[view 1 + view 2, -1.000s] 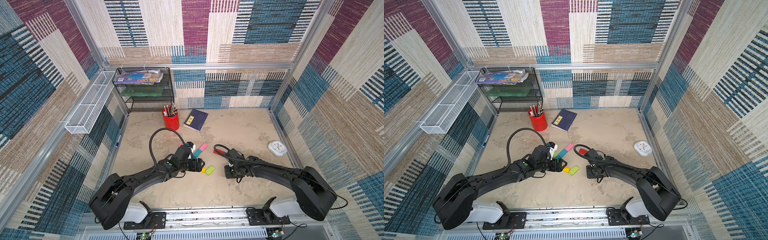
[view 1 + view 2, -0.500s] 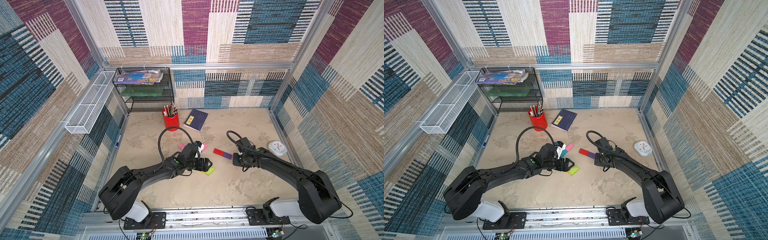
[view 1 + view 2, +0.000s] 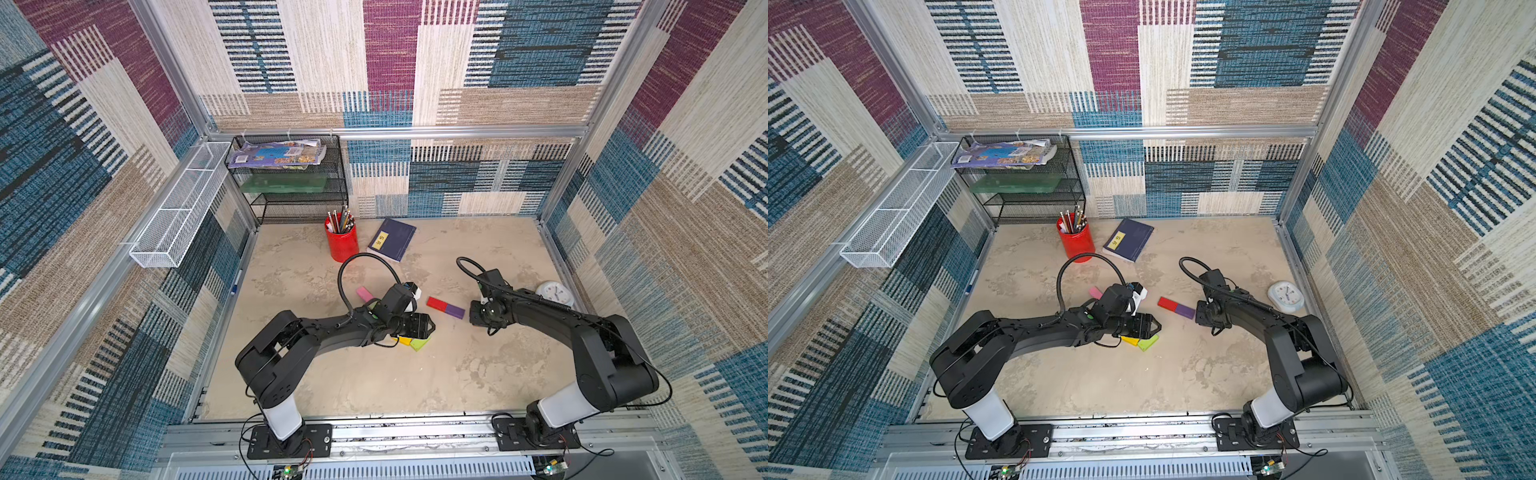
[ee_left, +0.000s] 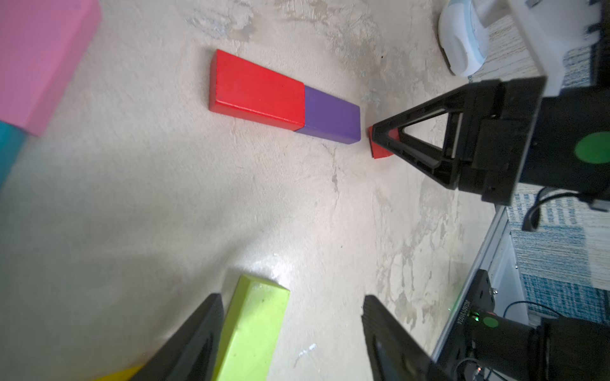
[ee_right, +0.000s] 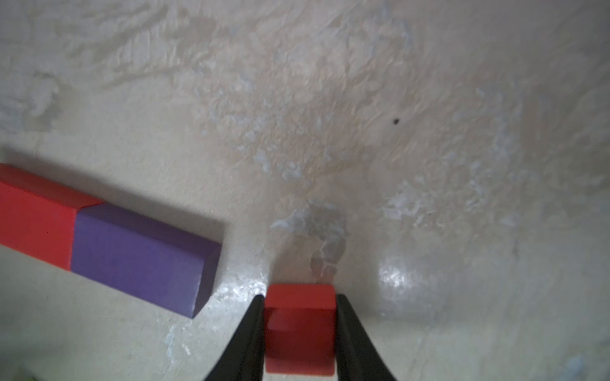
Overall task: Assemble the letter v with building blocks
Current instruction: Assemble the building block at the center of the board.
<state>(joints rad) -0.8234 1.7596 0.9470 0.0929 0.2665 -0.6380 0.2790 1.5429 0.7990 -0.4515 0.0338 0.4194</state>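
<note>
A red pencil cup (image 3: 341,243) stood beside a navy book (image 3: 392,240) (yellow label up); a white clock (image 3: 555,294) lay well apart.

A red block (image 3: 436,303) and a purple block (image 3: 455,311) are lying flat, touching end to end, right of centre in both top views; a pink block (image 3: 365,294) is lying to their left; a yellow block (image 3: 405,340) and a lime green block (image 3: 420,344) are lying just beside each other, lower down; a small red block (image 5: 298,330) is sitting pinched in the right gripper (image 5: 299,297).
</note>
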